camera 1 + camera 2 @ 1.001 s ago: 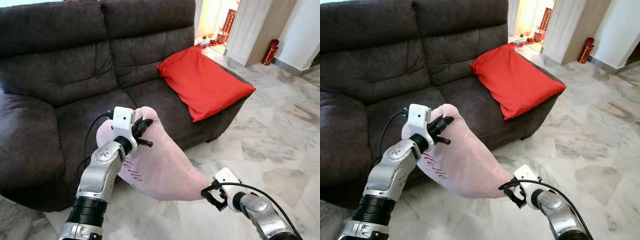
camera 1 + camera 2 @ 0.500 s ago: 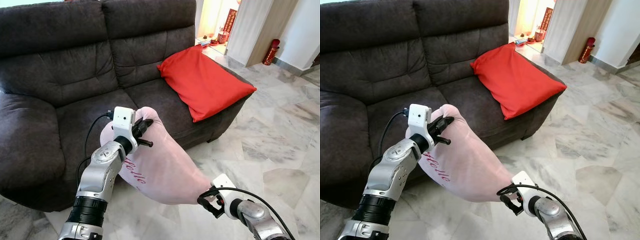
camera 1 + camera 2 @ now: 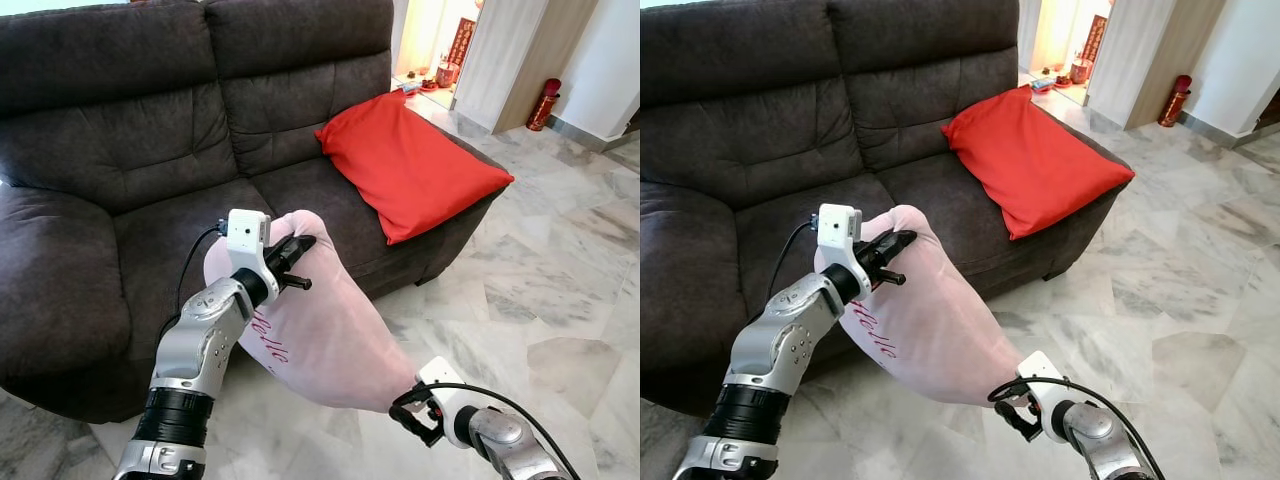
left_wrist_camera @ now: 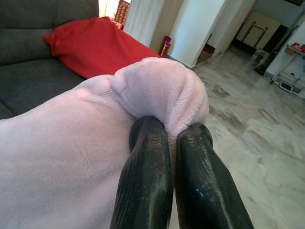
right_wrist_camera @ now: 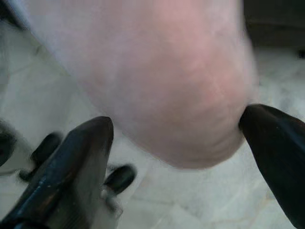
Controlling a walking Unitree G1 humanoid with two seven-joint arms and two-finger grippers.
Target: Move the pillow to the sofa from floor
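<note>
Two black fingers (image 4: 147, 181) of the left hand (image 4: 172, 138) pressed together, pinching a bunched corner of the pale pink fleecy pillow (image 4: 71, 143). Beyond, a red cushion (image 4: 90, 45) lying on the dark grey sofa (image 4: 33, 19). To the side, marble floor (image 4: 252, 129) and white walls (image 4: 200, 24).

The pillow (image 3: 320, 325) was pale pink, with dark pink script lettering on one face (too small to read in full). Behind it the sofa (image 3: 120, 150) was dark charcoal grey and bore a plain bright red cushion (image 3: 410, 165). The floor (image 3: 560, 290) was pale marble, veined grey and white.
</note>
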